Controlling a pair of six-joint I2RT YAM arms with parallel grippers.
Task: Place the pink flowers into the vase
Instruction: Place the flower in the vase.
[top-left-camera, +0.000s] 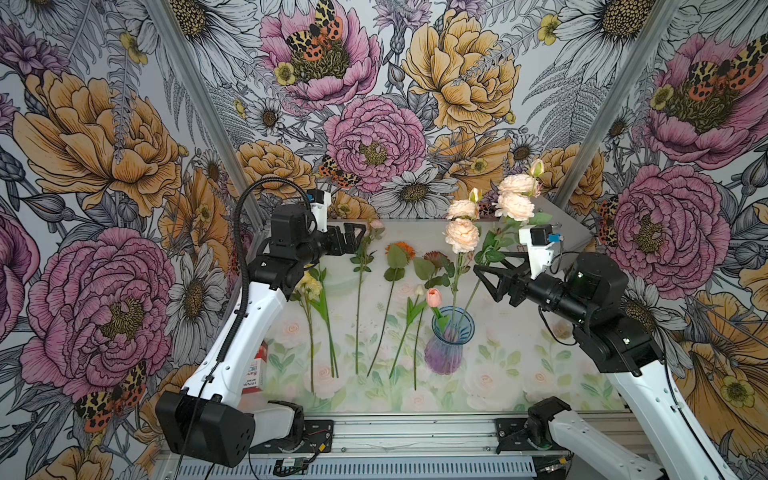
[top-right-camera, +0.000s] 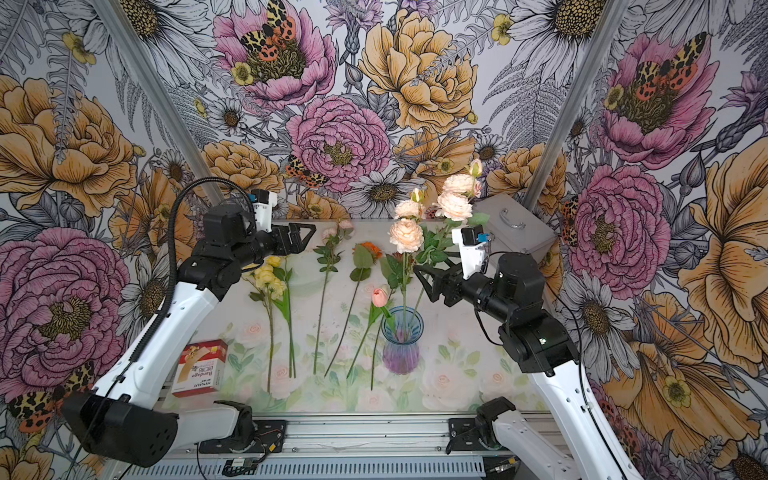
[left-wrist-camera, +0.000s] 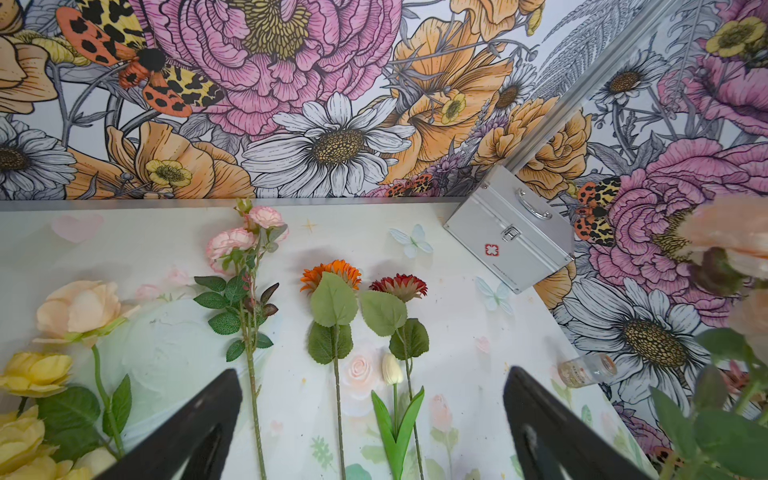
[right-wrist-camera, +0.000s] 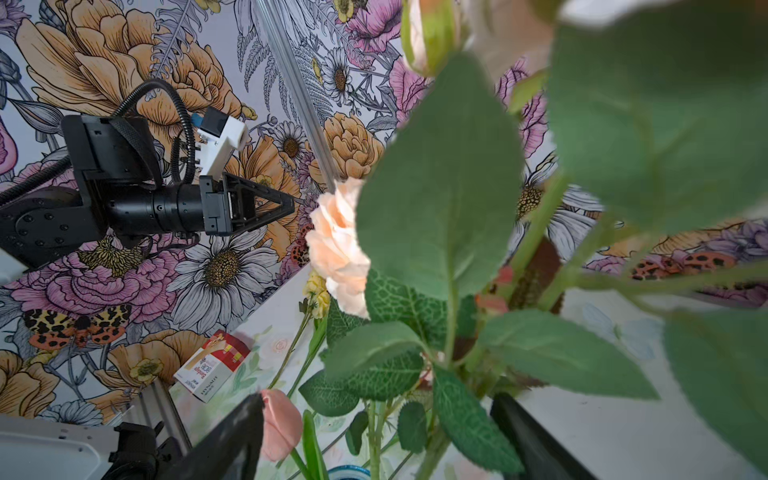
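In both top views the vase (top-left-camera: 449, 340) stands near the middle of the table (top-left-camera: 498, 374), holding a pink tulip (top-left-camera: 433, 297) and two tall peach-pink sprays (top-left-camera: 462, 235) that lean toward the back. The right gripper (top-left-camera: 485, 282) sits at their stems with its jaws apart, clamped on nothing. One more pink spray (top-left-camera: 360, 291) lies flat on the table between the yellow flowers (top-left-camera: 308, 284) and the orange flower (top-left-camera: 400, 249). The left gripper (top-left-camera: 353, 239) hovers over its upper end, jaws wide and empty. So most of the pink flowers look placed, with one left to fetch. In the left wrist view that spray's stem runs just beside one black finger (left-wrist-camera: 199, 428), while the orange flower, a dark red flower (left-wrist-camera: 399, 284) and a white bud (left-wrist-camera: 392, 368) also lie between the fingers. A close from here could gather a wrong stem along with the right one, or miss the thin stem altogether. In the right wrist view leaves crowd the gap between the fingers (right-wrist-camera: 232, 440), and the tulip sits right beside one of them. If this arm pulls away carelessly, a finger could hook a leaf and drag a spray out. The tall, top-heavy sprays could also tip the vase, since their blooms hang well off to one side of it.
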